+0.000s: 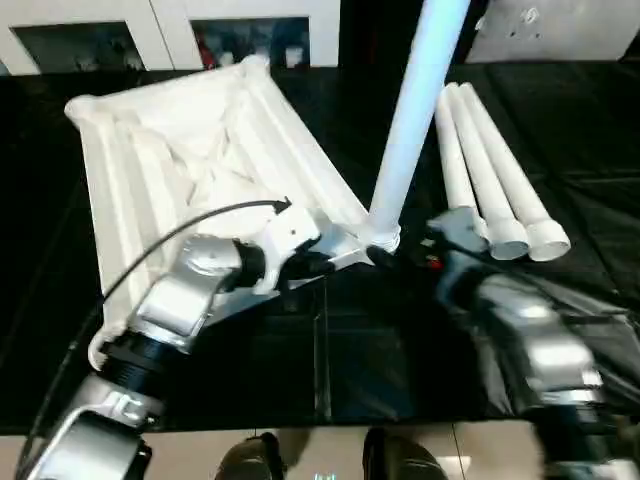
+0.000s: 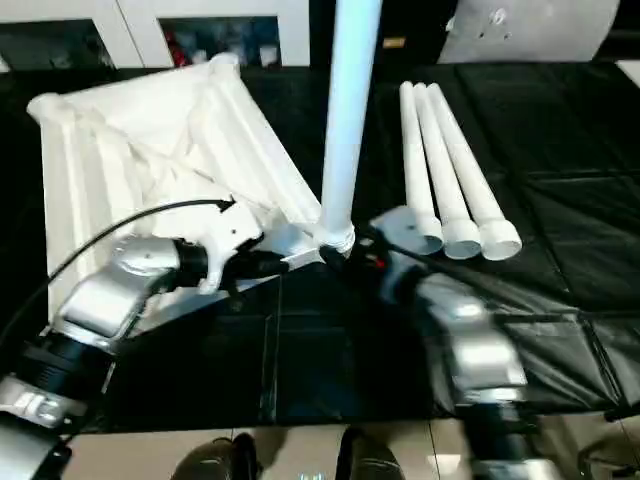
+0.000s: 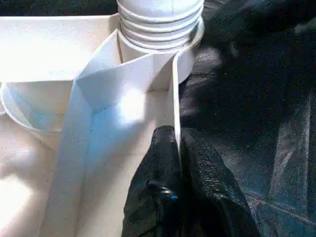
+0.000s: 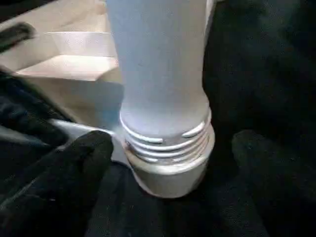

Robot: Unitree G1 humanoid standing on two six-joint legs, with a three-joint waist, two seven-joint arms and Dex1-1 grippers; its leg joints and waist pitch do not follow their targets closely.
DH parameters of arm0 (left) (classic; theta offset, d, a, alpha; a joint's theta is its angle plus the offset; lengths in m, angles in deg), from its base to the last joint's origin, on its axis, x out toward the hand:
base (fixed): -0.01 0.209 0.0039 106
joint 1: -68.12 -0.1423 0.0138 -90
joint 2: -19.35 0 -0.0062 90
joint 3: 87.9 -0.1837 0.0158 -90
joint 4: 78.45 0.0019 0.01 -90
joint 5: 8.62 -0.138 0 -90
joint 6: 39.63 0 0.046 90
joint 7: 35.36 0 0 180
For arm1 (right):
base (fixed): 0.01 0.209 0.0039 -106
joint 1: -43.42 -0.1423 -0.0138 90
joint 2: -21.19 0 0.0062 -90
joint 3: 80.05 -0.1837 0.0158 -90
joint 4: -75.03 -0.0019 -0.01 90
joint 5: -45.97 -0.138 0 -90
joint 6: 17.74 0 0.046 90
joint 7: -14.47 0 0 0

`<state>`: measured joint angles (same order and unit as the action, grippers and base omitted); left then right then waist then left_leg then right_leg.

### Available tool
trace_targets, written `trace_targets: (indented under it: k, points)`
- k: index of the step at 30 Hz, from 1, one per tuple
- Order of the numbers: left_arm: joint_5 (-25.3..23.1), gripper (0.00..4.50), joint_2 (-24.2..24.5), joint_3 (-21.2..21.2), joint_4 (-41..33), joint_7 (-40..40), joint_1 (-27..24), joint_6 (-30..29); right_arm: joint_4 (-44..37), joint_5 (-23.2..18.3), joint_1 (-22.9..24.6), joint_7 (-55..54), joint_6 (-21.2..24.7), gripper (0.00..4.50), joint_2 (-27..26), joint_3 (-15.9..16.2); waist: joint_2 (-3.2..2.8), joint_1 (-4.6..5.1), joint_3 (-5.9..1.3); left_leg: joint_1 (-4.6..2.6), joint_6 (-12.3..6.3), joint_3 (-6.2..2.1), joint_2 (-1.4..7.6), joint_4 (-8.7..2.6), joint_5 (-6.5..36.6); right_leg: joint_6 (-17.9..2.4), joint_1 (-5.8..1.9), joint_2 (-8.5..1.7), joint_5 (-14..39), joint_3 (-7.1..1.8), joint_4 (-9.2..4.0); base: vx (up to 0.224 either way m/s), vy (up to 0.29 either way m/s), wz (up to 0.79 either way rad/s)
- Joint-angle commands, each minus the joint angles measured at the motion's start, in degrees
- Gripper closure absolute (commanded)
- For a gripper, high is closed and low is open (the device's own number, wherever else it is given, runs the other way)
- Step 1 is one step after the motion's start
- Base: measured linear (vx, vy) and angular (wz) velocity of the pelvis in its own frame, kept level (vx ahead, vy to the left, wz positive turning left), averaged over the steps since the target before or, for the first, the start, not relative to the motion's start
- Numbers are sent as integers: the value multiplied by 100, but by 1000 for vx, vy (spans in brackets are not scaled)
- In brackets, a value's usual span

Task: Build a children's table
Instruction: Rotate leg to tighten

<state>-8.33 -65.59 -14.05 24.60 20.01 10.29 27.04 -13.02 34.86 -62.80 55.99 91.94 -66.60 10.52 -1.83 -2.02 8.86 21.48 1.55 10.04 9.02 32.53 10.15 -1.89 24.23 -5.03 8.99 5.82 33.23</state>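
White leg (image 1: 415, 110) upright in tabletop (image 1: 190, 150) socket.

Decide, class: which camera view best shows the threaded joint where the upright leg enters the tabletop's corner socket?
The right wrist view: the upright leg fills it, its thread rings visible above the corner socket. The left wrist view shows the rings from behind the tabletop rim. Both eye views show the joint small, between the arms.

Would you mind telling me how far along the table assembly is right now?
One leg stands upright in a corner socket of the upturned tabletop, threads still showing. The left gripper pinches the top's rim; the right gripper sits open around the leg's base. Three legs lie waiting on the black mat.
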Motion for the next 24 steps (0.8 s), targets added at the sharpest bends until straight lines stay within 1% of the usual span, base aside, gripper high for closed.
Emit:
trace_targets:
  k: [1, 2, 3, 4, 5, 6, 7, 8, 9, 10, 11, 12, 13, 14, 15, 16, 17, 18, 19, 20, 21, 22, 23, 24]
  points:
    - [-214, 450, 115, -101, 449, -68, 30, 12, -313, -290, 173, 677, 47, 3, 319, 41, 96, -31, -566, 20, -1148, -111, 337, -217, 163, -1583, -466, -431, 247, -366, -253, 0, 0, 0]
    - [-225, 450, 115, -95, 486, -93, 51, 16, -333, -315, 188, 739, 54, 3, 362, 40, 100, -38, -564, 9, -1115, -106, 335, -219, 273, -1531, -467, -423, 498, -358, -284, 0, 0, 0]
    - [-250, 450, 99, -65, 568, -189, 102, 2, -366, -363, 214, 842, 70, 3, 439, 30, 94, -50, -533, -11, -992, -109, 350, -237, 531, -1406, -456, -429, 1114, -348, -356, 0, 0, 0]
    - [-281, 450, 38, 10, 683, -408, 187, -68, -392, -409, 239, 906, 94, 3, 509, 2, 98, -44, -488, -28, -803, -110, 348, -258, 837, -1227, -437, -415, 1802, -330, -427, 0, 0, 0]
    - [-293, 450, -10, 68, 740, -561, 231, -95, -419, -444, 255, 915, 121, 3, 521, -12, 111, -43, -498, -37, -704, -117, 348, -260, 944, -1125, -448, -417, 2082, -325, -455, 0, 0, 0]
    - [-301, 450, -41, 106, 777, -658, 260, -110, -438, -468, 265, 924, 139, 3, 529, -20, 111, -36, -479, -49, -545, -137, 355, -279, 1118, -971, -431, -421, 2460, -323, -487, -54, 9, -4]
    - [-251, 450, -173, 265, 848, -943, 319, -171, -473, -435, 300, 828, 90, 3, 516, -9, 137, -17, -487, -36, -449, -146, 345, -286, 1216, -826, -440, -416, 2733, -309, -517, -57, 11, -5]
    - [-247, 450, -180, 274, 853, -958, 322, -173, -475, -434, 302, 823, 86, 3, 517, -7, 131, -23, -485, -50, -419, -150, 337, -283, 1254, -754, -423, -423, 2874, -303, -544, -57, 11, -5]
    - [-88, 407, -272, 401, 813, -974, 336, -236, -476, -437, 322, 766, 90, 0, 490, 5, 149, -11, -502, -52, -387, -153, 334, -279, 1239, -690, -421, -428, 2968, -302, -558, -57, 14, -6]
    - [19, 396, -336, 491, 762, -996, 343, -272, -503, -487, 350, 752, 178, 0, 470, 18, 152, -4, -492, -33, -382, -156, 328, -283, 1226, -658, -425, -427, 3008, -297, -566, 0, 0, 0]
    - [130, 393, -388, 574, 708, -980, 349, -290, -545, -515, 387, 758, 171, 0, 443, 41, 147, -17, -515, -49, -378, -153, 327, -274, 1201, -639, -409, -425, 3016, -294, -572, 0, 0, 0]
    - [246, 393, -435, 655, 642, -949, 351, -314, -596, -552, 429, 726, 203, 0, 386, 43, 147, -25, -531, -67, -392, -144, 333, -261, 1199, -672, -387, -430, 2951, -303, -574, 0, 0, 0]
    - [347, 365, -468, 734, 597, -959, 364, -297, -647, -583, 471, 687, 190, 0, 323, 56, 148, -26, -534, -58, -413, -152, 344, -266, 1218, -719, -380, -427, 2883, -298, -563, 0, 0, 0]
    - [438, 365, -494, 821, 545, -981, 376, -294, -682, -562, 504, 651, 170, 0, 283, 103, 144, -35, -546, -59, -419, -152, 352, -265, 1211, -736, -381, -428, 2816, -301, -553, 0, 0, 0]
    - [527, 354, -504, 894, 494, -1005, 385, -308, -724, -550, 539, 626, 169, 0, 256, 155, 137, -56, -581, -77, -422, -148, 371, -256, 1167, -828, -370, -428, 2579, -311, -519, 0, 0, 0]
    - [575, 349, -486, 963, 436, -1045, 400, -320, -753, -534, 556, 564, 205, 0, 203, 205, 131, -55, -578, -59, -426, -156, 384, -260, 1135, -882, -376, -430, 2442, -313, -498, 0, 0, 0]
    - [598, 349, -450, 1029, 374, -1115, 413, -343, -768, -489, 566, 458, 238, 0, 137, 256, 120, -51, -590, -45, -427, -162, 394, -266, 1122, -972, -383, -424, 2210, -314, -458, 0, 0, 0]
    - [622, 349, -395, 1109, 312, -1171, 430, -412, -759, -417, 560, 369, 213, 0, 71, 321, 114, -52, -594, -54, -412, -158, 393, -263, 1124, -994, -375, -423, 2168, -318, -450, 0, 0, 0]
    - [622, 349, -395, 1109, 312, -1171, 430, -412, -759, -417, 560, 369, 213, 0, 71, 321, 112, -56, -599, -58, -413, -150, 384, -257, 1125, -1014, -375, -427, 2134, -323, -450, 0, 0, 0]
    - [444, 349, -141, 1237, 205, -1358, 441, -450, -711, -207, 527, 12, 370, 0, -96, 469, 113, -71, -613, -61, -392, -149, 389, -256, 1053, -1037, -379, -423, 2012, -333, -427, 0, 0, 0]
    - [326, 349, -17, 1280, 176, -1454, 439, -447, -691, -125, 511, -147, 480, 0, -165, 525, 88, -71, -625, -55, -382, -153, 380, -257, 964, -1066, -381, -406, 1871, -336, -395, 0, 0, 0]
    - [115, 349, 209, 1339, 203, -1637, 432, -475, -630, -9, 480, -342, 564, 0, -274, 602, 75, -67, -632, -46, -370, -162, 379, -259, 938, -1062, -387, -396, 1828, -331, -383, 0, 0, 0]
    - [-28, 349, 365, 1382, 224, -1766, 424, -505, -588, 68, 461, -464, 606, 0, -347, 653, 80, -42, -640, -46, -326, -162, 374, -261, 980, -1042, -391, -391, 1827, -330, -378, 0, 0, 0]
    - [-363, 367, 749, 1382, 291, -1994, 371, -577, -513, 186, 422, -630, 565, 0, -503, 733, 78, -47, -644, -64, -271, -152, 366, -251, 995, -1033, -390, -401, 1835, -336, -386, 0, 0, 0]
